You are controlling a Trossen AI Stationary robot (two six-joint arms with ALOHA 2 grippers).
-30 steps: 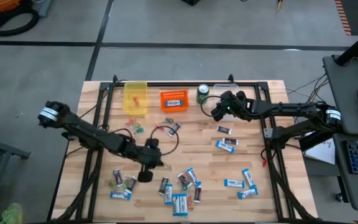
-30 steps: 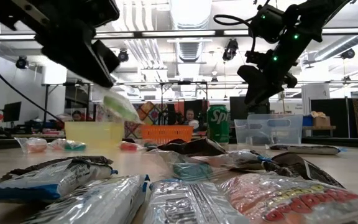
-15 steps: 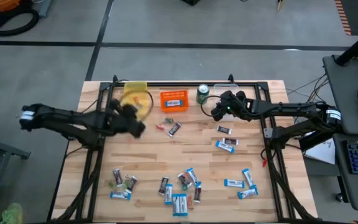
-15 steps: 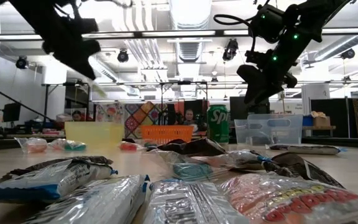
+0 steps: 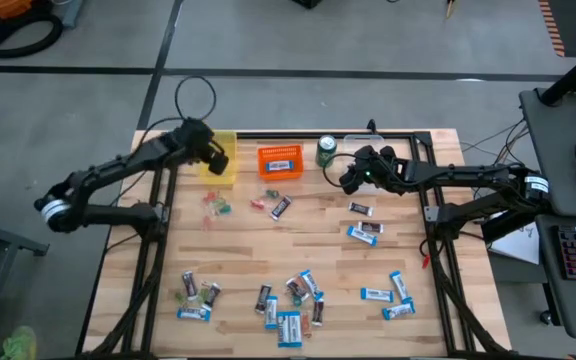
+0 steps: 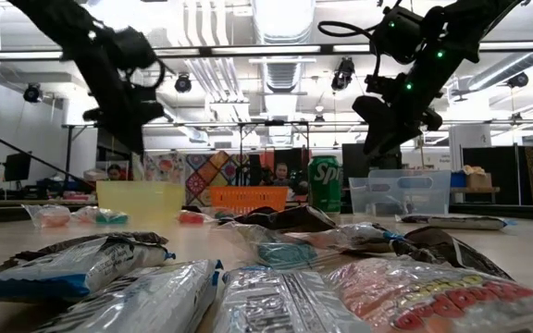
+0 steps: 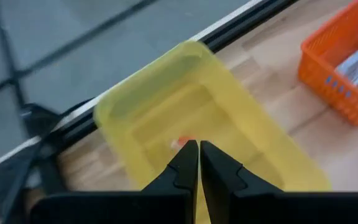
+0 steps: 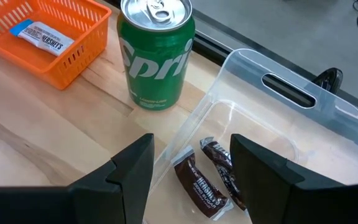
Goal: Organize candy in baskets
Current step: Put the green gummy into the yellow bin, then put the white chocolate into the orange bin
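Observation:
My left gripper (image 5: pixel 216 160) hangs over the yellow basket (image 5: pixel 218 150) at the far left, fingers shut (image 7: pixel 199 155); nothing shows between them. A small orange sweet (image 7: pixel 180 143) lies in that basket. My right gripper (image 8: pixel 191 168) is open and empty above the clear basket (image 8: pixel 278 118), which holds two dark brown mini bars (image 8: pixel 207 180). The orange basket (image 5: pixel 280 161) holds a blue-and-white bar (image 8: pixel 42 36). Loose candy lies near the front edge (image 5: pixel 288 300) and at the right (image 5: pixel 365 232). Tiny sweets (image 5: pixel 215 205) lie in front of the yellow basket.
A green soda can (image 5: pixel 327 150) stands between the orange and clear baskets, close to my right gripper. A dark bar (image 5: pixel 281 207) and a red sweet (image 5: pixel 255 204) lie mid-table. The dark frame rails (image 5: pixel 158 250) run along both table sides.
My left gripper has risen from the candy at mid-table and swung toward the table's far left edge, ending over the yellow basket.

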